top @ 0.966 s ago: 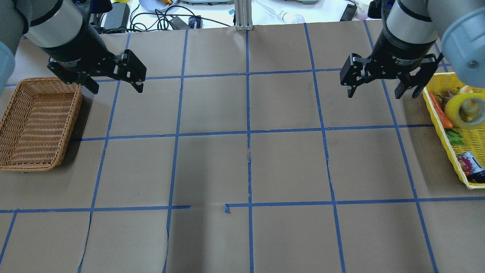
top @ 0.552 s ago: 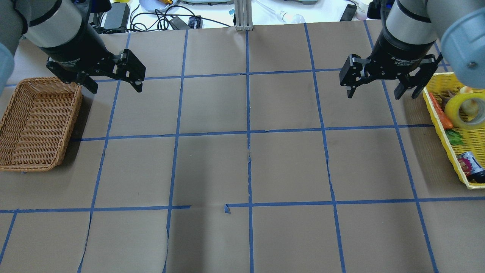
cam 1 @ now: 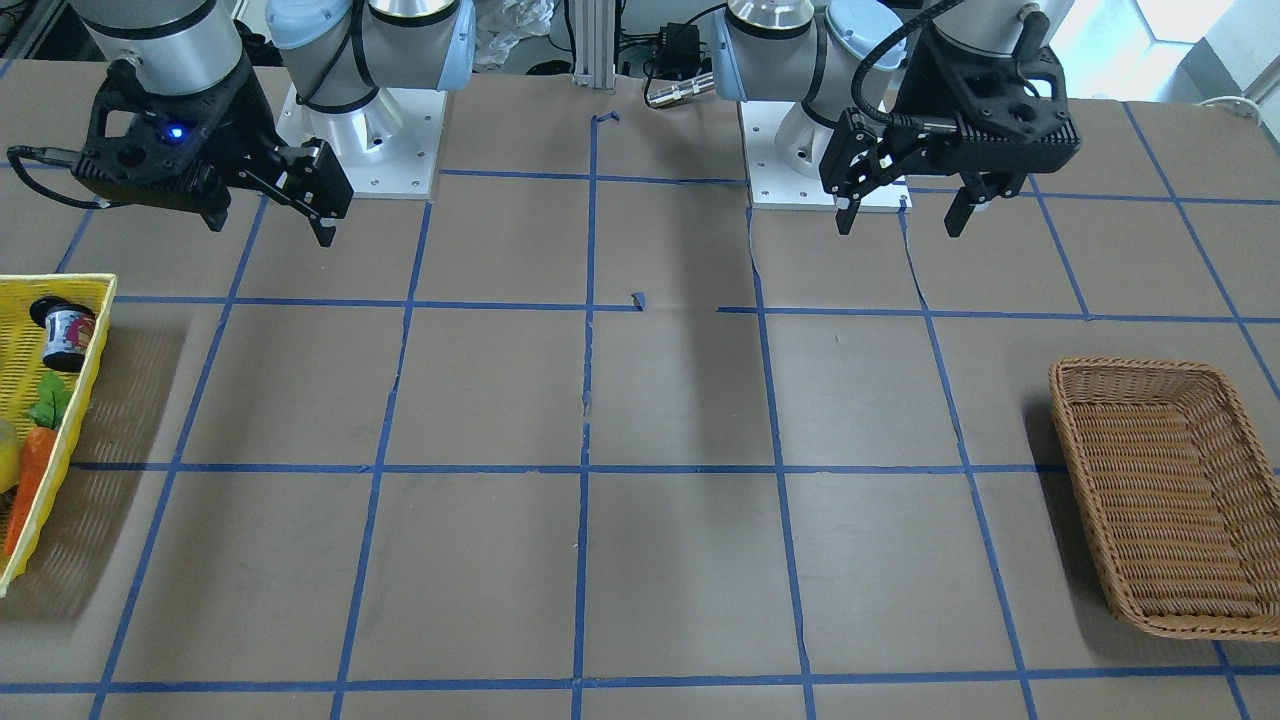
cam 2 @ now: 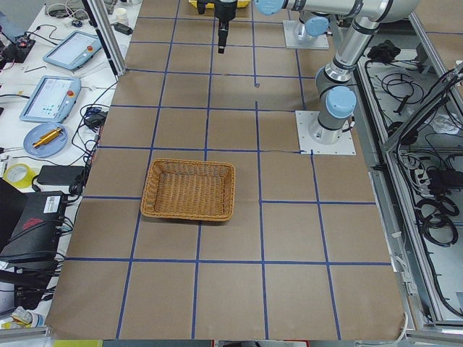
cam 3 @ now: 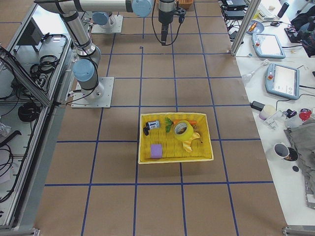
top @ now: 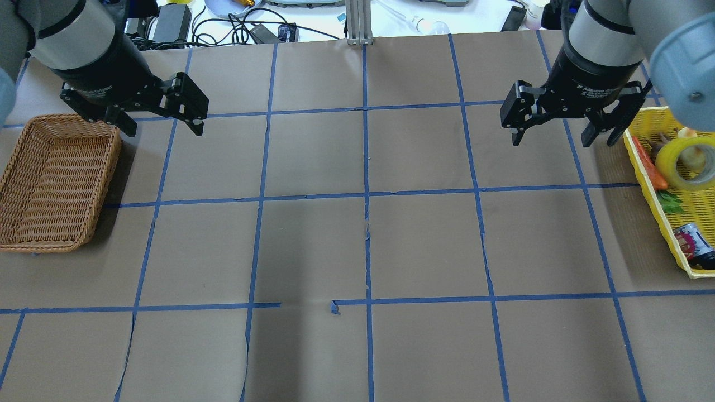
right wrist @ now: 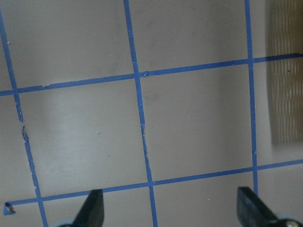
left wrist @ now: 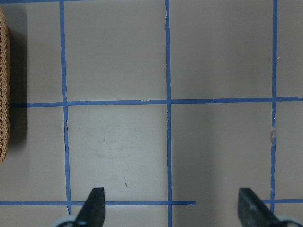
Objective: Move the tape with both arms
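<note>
The right-end view shows the whole tape (cam 3: 181,129) lying in the yellow tray (cam 3: 147,160) beside a purple block (cam 3: 156,150); the overhead view crops that tray. Above the counter (top: 419,245), the left fingers (top: 195,123) and right fingers (top: 516,134) point down, spread wide and empty.

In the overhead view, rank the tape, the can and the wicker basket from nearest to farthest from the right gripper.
1. tape: in the yellow tray, just right of the right gripper.
2. can: same tray, nearer the robot's side.
3. wicker basket: across the table, at the far left.
</note>
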Action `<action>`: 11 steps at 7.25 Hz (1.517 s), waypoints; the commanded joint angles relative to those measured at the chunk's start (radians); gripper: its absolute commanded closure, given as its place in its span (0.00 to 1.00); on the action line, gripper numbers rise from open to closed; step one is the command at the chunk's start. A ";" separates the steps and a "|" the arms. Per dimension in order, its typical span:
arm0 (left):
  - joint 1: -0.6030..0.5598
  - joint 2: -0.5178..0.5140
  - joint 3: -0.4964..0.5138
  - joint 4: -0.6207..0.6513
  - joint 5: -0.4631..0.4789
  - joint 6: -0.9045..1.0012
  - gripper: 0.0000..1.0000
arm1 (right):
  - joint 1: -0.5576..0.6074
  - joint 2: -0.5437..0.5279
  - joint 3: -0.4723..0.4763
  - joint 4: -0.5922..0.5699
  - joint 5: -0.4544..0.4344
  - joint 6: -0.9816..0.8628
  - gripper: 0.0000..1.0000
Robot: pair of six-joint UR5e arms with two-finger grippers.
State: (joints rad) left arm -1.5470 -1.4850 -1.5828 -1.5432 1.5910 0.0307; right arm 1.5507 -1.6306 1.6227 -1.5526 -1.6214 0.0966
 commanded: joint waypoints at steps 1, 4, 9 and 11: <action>0.017 0.000 0.000 -0.001 0.000 0.000 0.00 | 0.000 0.000 0.000 0.000 0.001 0.000 0.00; 0.021 0.000 0.001 0.000 -0.003 0.000 0.00 | -0.001 0.001 0.002 0.000 -0.002 0.000 0.00; 0.024 0.000 -0.003 0.000 -0.002 0.000 0.00 | -0.001 0.001 0.002 0.000 -0.029 -0.002 0.00; 0.022 0.005 -0.009 -0.002 0.000 0.000 0.00 | 0.000 0.003 0.005 0.000 -0.029 -0.002 0.00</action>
State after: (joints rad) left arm -1.5236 -1.4830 -1.5894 -1.5442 1.5902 0.0316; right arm 1.5504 -1.6282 1.6255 -1.5524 -1.6505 0.0951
